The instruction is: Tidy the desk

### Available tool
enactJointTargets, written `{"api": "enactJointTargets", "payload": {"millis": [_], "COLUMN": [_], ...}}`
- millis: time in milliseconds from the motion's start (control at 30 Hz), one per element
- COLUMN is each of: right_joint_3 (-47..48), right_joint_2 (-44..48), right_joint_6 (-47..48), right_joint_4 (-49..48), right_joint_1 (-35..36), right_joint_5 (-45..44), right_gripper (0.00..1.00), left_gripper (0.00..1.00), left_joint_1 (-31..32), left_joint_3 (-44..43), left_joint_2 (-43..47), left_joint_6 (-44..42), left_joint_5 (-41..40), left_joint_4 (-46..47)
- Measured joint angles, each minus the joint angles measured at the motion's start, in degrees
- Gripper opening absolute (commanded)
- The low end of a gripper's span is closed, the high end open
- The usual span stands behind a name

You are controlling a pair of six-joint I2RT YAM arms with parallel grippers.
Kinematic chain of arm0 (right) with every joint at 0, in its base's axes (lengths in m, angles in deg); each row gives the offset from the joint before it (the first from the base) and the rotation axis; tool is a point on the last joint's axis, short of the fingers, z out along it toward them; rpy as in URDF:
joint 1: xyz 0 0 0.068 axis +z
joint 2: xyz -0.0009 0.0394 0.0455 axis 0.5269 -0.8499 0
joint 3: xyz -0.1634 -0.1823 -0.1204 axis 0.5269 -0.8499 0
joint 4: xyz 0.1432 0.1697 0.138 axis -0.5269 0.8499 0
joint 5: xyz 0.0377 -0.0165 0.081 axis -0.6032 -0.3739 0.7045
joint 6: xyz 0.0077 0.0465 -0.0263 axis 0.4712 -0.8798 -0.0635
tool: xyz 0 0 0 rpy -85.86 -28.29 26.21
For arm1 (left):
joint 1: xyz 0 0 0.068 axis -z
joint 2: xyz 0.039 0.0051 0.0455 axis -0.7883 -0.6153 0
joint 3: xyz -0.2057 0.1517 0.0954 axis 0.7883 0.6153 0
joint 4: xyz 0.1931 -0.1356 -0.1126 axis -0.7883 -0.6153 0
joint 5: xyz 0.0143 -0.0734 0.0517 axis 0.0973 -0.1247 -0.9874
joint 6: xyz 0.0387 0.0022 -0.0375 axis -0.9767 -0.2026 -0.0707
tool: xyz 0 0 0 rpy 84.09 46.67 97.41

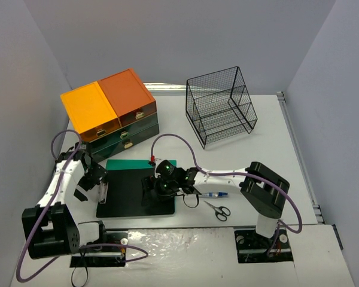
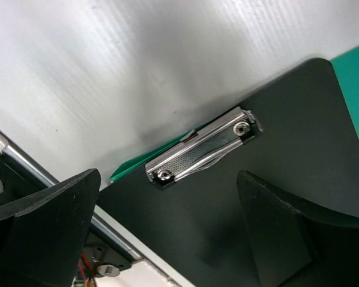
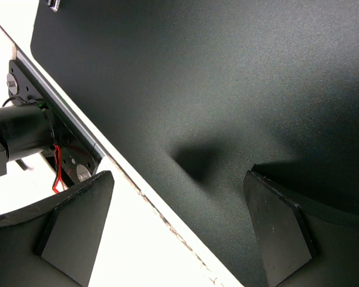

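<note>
1. White counter (image 1: pixel 269 149) bounded by grey walls (image 1: pixel 167 36) on three sides, beneath all items below.
2. On it: black clipboard (image 1: pixel 128 194) over green board (image 1: pixel 137 163); drawer unit (image 1: pixel 110 113), wire rack (image 1: pixel 220 107) at rear.
3. Left fingers (image 2: pixel 54 227) released above metal clip (image 2: pixel 200 149).
4. Right fingers (image 3: pixel 78 221) released above clipboard.

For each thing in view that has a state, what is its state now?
clipboard: flat, clip down.
left gripper: open, above the clip.
right gripper: open, above the clipboard.
drawer unit: drawers shut.
wire rack: upright, empty.
scissors: flat on the desk, blades together.
</note>
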Motion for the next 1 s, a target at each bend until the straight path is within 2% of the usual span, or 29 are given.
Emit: {"api": "enactJointTargets", "payload": {"millis": [200, 367, 533, 700, 1000], "right_joint_3": [-0.19, -0.37, -0.37, -0.47, -1.35], "right_joint_2": [0.04, 0.09, 0.09, 0.11, 0.57], "right_joint_6": [-0.09, -0.09, -0.09, -0.11, -0.15], "right_joint_4": [-0.23, -0.49, -0.54, -0.62, -1.39], "right_joint_1": [-0.02, -0.05, -0.23, -0.44, -0.50], "right_joint_5": [-0.04, -0.03, 0.00, -0.02, -0.15], "right_gripper": [0.88, 0.88, 0.88, 0.88, 0.88], "left_gripper": [0.97, 0.97, 0.97, 0.97, 0.97], "left_joint_1": [-0.91, -0.92, -1.39, -1.33, -1.37], "left_joint_3": [-3.14, -3.22, -3.12, 1.32, 5.29], "left_joint_2": [-3.91, -4.77, -6.89, -6.65, -3.19], "left_joint_6": [-11.88, -16.21, -16.70, -15.47, -12.21], "left_joint_5": [5.58, 9.94, 13.18, 16.02, 15.98], "left_joint_4": [3.80, 4.55, 4.63, 7.79, 10.01]}}
